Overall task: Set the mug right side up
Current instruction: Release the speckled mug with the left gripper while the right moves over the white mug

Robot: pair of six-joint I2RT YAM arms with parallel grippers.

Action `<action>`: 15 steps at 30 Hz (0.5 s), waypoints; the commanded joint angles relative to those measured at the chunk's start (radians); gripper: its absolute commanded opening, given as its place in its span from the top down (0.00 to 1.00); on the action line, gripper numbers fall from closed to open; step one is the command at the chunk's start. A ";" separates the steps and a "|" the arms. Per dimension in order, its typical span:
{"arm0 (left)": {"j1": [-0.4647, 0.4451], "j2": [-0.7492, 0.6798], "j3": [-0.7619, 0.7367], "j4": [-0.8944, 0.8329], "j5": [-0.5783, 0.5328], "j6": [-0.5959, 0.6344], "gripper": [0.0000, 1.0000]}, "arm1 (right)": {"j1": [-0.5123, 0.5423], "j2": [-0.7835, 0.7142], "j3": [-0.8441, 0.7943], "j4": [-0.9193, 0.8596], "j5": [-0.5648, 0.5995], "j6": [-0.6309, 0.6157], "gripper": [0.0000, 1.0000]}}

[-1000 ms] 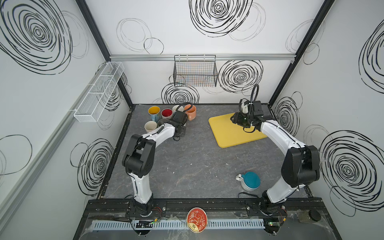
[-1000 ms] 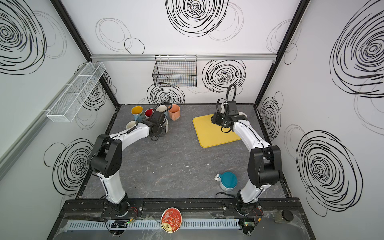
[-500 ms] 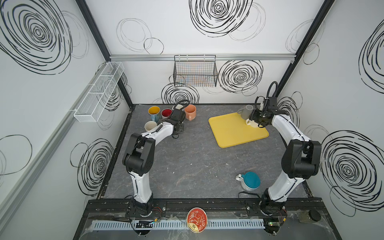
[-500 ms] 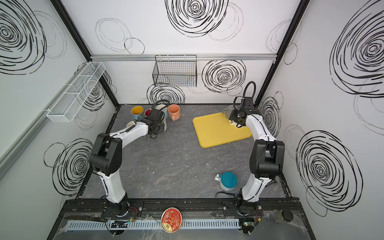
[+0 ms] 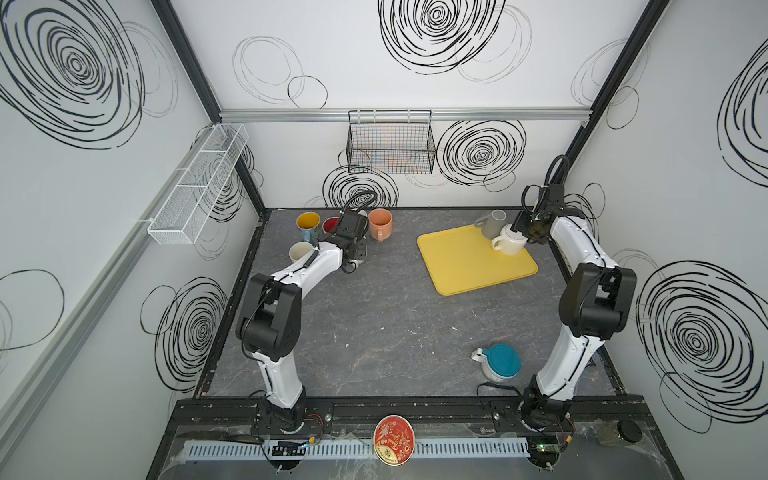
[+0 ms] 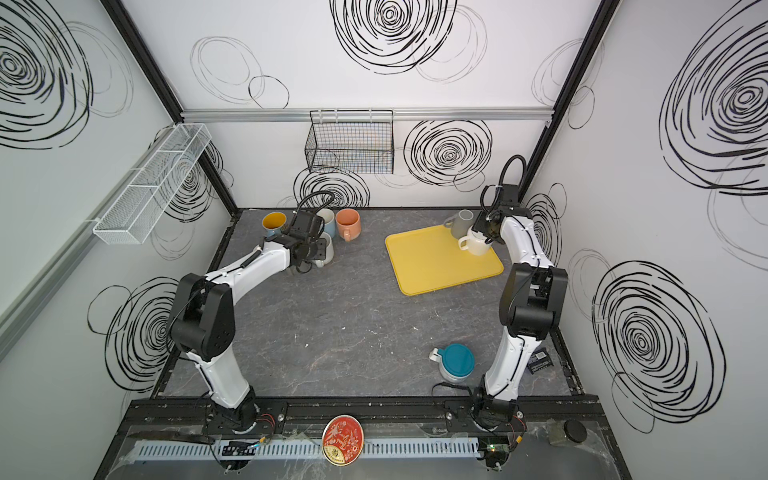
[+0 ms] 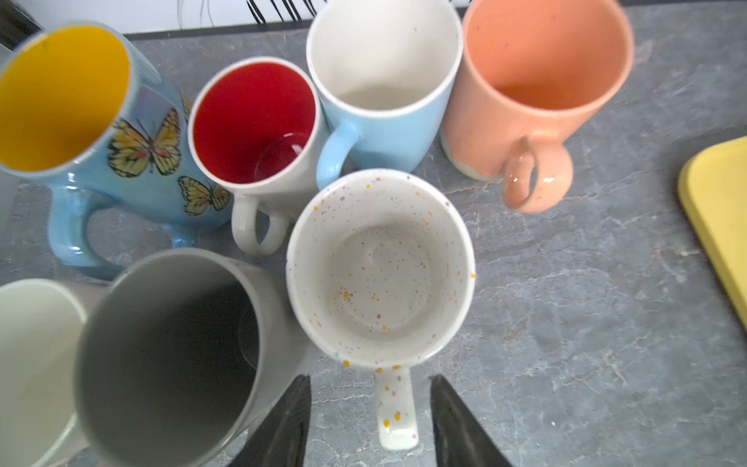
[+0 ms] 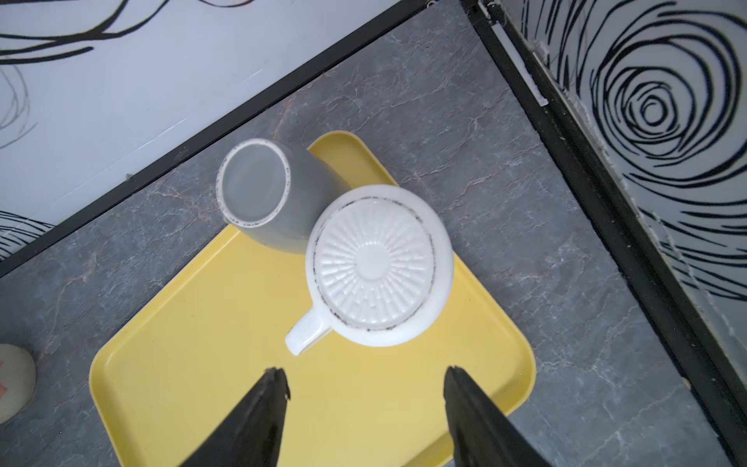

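Grey tabletop [image 5: 374, 311] now bears the speckled mug [image 7: 380, 279] upright among the cups [image 7: 254, 121], the left gripper [image 7: 370, 380] having just spread off its handle, while the right gripper [image 8: 366, 376], wide and empty, has swung above the upside-down white mug [image 8: 378, 267] on the yellow tray [image 8: 202, 364], likely next

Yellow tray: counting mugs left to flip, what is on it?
Two mugs, bottoms up: a grey mug and a white mug, near one corner. Anything beneath them is hidden.

Grey mug [image 8: 307, 206] just beside white mug [image 8: 376, 267]; handle [image 8: 308, 332] side free.
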 commanded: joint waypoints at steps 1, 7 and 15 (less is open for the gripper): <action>-0.007 -0.072 -0.004 0.032 -0.006 0.015 0.48 | -0.017 0.053 0.060 -0.039 0.032 -0.017 0.33; -0.046 -0.106 -0.036 0.081 0.054 0.004 0.48 | -0.043 0.146 0.147 -0.075 0.028 -0.018 0.33; -0.128 -0.077 -0.030 0.113 0.079 -0.024 0.48 | -0.038 0.176 0.103 -0.060 -0.034 -0.016 0.35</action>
